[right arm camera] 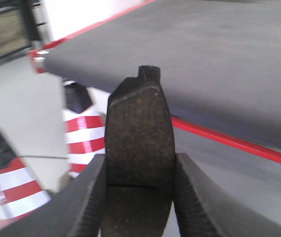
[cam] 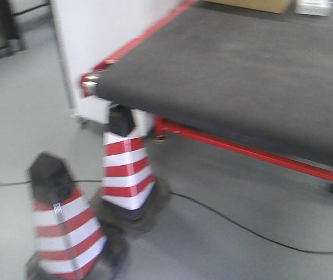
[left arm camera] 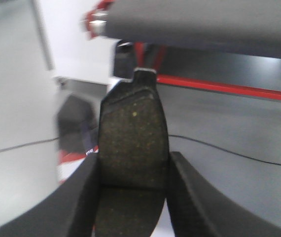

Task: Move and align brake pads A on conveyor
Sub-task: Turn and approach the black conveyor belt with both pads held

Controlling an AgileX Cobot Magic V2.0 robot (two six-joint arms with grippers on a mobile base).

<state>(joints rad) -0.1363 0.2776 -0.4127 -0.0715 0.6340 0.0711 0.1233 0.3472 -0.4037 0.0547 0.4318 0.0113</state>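
Grey-brown friction faces fill both wrist views. The left gripper [left arm camera: 133,167] is clenched on the left pad [left arm camera: 133,131] and the right gripper [right arm camera: 140,165] on the right pad [right arm camera: 139,123]. Each pad stands upright between the fingers, its groove just below the fingertips. Both are held short of the conveyor [cam: 242,64], over the floor [cam: 14,116]. Beyond stand a near cone [cam: 66,230] and a far cone [cam: 128,172] at the belt's corner, with a cable [cam: 260,236] trailing past. Farthest lies the charcoal, red-edged belt.
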